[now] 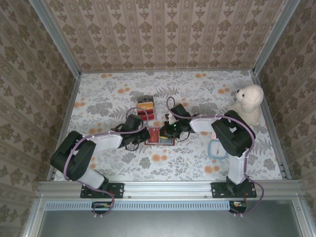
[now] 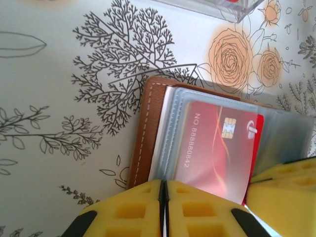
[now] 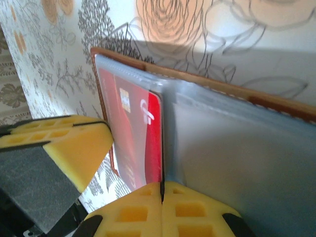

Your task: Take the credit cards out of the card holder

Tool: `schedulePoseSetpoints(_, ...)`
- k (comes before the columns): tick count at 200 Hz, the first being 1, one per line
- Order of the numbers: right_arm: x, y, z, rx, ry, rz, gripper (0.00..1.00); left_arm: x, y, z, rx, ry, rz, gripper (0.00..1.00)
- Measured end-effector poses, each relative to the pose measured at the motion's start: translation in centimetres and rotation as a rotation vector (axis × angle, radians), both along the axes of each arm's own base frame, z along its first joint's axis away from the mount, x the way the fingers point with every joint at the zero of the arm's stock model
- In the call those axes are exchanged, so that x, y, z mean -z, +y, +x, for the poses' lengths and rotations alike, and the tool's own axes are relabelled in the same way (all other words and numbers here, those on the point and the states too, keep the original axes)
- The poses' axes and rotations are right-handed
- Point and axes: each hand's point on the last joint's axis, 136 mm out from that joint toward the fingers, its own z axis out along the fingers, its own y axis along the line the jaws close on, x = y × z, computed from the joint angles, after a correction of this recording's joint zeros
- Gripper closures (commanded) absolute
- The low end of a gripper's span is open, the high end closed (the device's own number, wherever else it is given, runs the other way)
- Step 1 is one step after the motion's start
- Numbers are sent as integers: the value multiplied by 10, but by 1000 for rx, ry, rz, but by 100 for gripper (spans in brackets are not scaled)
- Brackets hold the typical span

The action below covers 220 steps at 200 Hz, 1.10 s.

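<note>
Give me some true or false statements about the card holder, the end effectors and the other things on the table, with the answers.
1. A red card lies inside the open card holder. True.
2. The teddy bear is brown. False: the teddy bear is white.
3. Both end effectors stand wide open. False: the left end effector and the right end effector both have their jaws closed at the card holder.
4. A small box sits beyond the card holder, farther from the arm bases. True.
</note>
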Motion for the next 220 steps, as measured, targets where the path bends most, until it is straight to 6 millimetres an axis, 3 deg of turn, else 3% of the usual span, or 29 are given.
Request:
schedulePoseSetpoints(79, 3, -7, -10, -7, 17, -34, 100, -1, -3, -4, 17, 17, -18, 92)
schedulePoseSetpoints(105, 1, -6, -6, 10, 10, -25, 85, -1, -4, -6, 23, 23, -25, 93)
schedulePoseSetpoints(151, -4, -3, 9, 66, -21, -4, 82, 0, -4, -8, 28, 31, -27, 94)
schedulePoseSetpoints(220, 2, -5, 13, 81, -33, -20, 76, 0, -4, -8, 30, 32, -30, 94)
